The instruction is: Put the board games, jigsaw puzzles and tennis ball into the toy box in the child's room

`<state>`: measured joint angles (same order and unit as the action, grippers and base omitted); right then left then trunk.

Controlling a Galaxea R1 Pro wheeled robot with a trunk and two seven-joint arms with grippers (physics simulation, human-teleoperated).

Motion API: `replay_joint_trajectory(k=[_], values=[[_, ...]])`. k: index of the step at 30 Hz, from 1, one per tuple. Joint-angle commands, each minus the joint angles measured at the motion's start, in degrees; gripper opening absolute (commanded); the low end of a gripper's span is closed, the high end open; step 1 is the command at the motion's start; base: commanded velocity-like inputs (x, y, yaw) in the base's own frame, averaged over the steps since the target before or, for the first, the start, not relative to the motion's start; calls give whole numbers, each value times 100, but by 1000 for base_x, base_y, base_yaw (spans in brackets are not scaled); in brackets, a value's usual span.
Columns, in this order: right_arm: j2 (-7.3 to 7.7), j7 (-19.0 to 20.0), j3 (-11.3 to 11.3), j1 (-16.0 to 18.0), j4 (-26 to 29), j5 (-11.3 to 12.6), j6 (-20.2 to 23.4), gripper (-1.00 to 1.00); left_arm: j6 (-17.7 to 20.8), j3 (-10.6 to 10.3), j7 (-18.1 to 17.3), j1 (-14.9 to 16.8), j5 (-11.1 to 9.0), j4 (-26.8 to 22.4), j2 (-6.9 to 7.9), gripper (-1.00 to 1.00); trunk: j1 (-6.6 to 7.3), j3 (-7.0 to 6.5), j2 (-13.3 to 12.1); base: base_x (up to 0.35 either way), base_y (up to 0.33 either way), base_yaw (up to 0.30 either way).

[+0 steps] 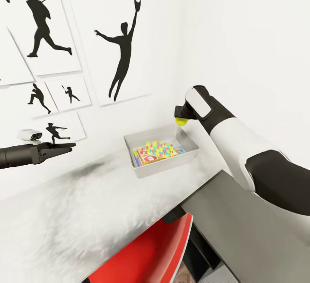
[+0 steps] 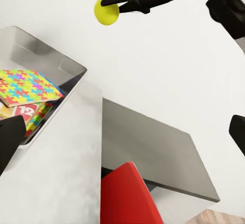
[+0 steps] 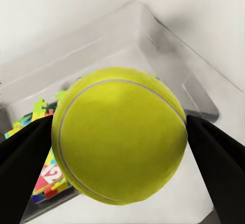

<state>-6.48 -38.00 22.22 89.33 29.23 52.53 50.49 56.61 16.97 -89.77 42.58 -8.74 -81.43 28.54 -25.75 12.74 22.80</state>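
My right gripper is shut on the yellow tennis ball and holds it in the air above the far right corner of the toy box. The ball sits between both fingers, and it also appears from the side. The pale grey toy box stands on the mottled white table and holds a multicoloured jigsaw puzzle lying on top of game boxes. My left gripper hovers to the left of the box, its fingers wide open with nothing between them.
A red chair is tucked under the table's near edge. A lower grey surface adjoins the table on the right. White walls with black sports silhouettes rise right behind the table.
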Motion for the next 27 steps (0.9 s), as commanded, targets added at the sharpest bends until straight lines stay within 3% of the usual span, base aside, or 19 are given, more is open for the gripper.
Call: replay_joint_trajectory(k=[1,27], values=[[5,-49,34,48,3,62,5,-100,61,-1,-23,5,4,-2,2,100,-3,22,12,0,0,0],[55,-49,30,155,-5,65,5,-100,52,-18,-23,5,1,-4,-22,100,-3,267,12,32,0,0]])
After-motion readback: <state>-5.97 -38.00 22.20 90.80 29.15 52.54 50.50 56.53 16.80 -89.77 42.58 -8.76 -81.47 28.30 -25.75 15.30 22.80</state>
